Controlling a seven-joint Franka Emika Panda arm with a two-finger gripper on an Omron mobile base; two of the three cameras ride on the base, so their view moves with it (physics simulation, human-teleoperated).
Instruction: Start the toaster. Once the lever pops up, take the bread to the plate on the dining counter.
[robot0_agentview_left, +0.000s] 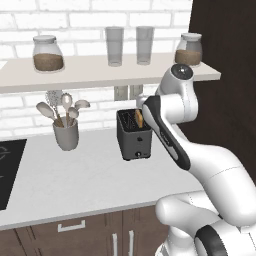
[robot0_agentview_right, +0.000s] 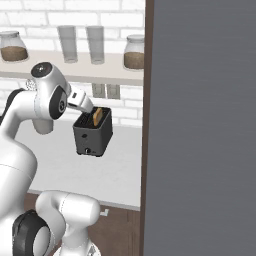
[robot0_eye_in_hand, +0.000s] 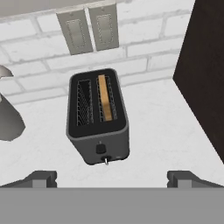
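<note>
The fingers (robot0_eye_in_hand: 113, 177) are seen in the hand view spread wide apart, with nothing held between them; one dark fingertip (robot0_eye_in_hand: 40, 178) and its mate are set well to either side of the toaster's front end, short of it and touching nothing. The toaster (robot0_eye_in_hand: 98, 120) is found directly ahead of the fingers, standing upright on the white bench (robot0_eye_in_hand: 162, 131). In its slot nearer the dark cabinet wall (robot0_eye_in_hand: 203, 65), the bread (robot0_eye_in_hand: 105, 97) is lodged on edge, its top edge showing; the other slot is shown with bare wire guides. On the toaster's narrow front panel the lever (robot0_eye_in_hand: 100, 149) is seen as a small dark tab, with a small knob (robot0_eye_in_hand: 105, 160) just below it. Whether the lever is pressed down cannot be told.

Behind the toaster, two wall sockets (robot0_eye_in_hand: 89, 28) are set in the white brick wall. From the left base view, a grey utensil crock (robot0_agentview_left: 66, 134) with spoons is placed on the bench well to the side of the toaster away from the cabinet, and a black hob (robot0_agentview_left: 9, 170) lies further that way. Above the toaster a shelf (robot0_agentview_left: 100, 70) is fixed, on which two jars (robot0_agentview_left: 47, 53) and two glasses (robot0_agentview_left: 114, 46) are stood.
</note>
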